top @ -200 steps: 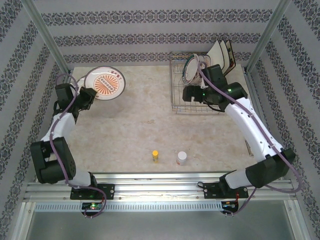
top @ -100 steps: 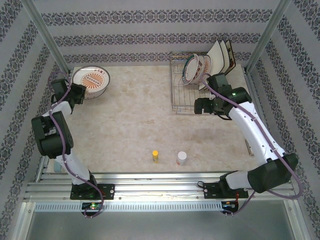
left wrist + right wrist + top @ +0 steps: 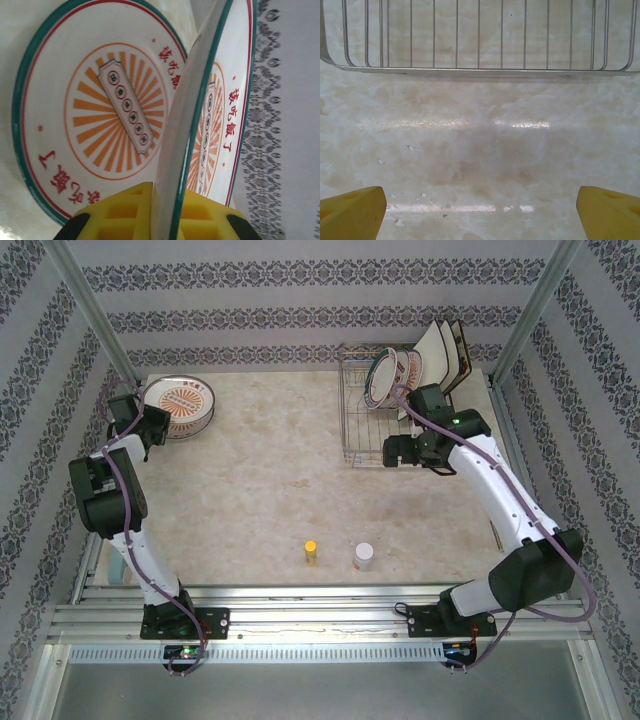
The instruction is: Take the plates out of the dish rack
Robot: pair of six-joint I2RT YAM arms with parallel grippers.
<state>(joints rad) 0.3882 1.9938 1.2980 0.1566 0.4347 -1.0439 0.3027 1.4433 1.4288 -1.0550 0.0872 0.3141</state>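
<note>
Gripping a round plate edge-on between the yellow pads of the left gripper, with the jaws pinched down to the thickness of the rim. Holding it tilted, nearer flat than upright, over the far left corner of the table, directly above a second round plate lying flat there. No telling whether the two touch. Judging by that pose, about to lay one on the other as a stack, well apart from the dish rack, so keeping the unloaded pieces clear of the picking side.

Parking the right gripper low over bare marble, just in front of the near rim of the rack, with the jaws spread to the full and holding nothing. Probably waiting there or lining up for the next pick, out of the left arm's way.

Leaving at the far end of the rack several round plates standing on edge between the prongs, with square cream plates propped upright behind them at the back right.

As for looks, seen from the left wrist: white and glazed, with a green outer rim and a thin red line just inside it. An orange sunburst at the centre around a scalloped panel of small dark dots, and red characters near the edge. Same pattern on both plates at the left. Glossy and thin-lipped, so likely slippery in a pinch grip.
</note>
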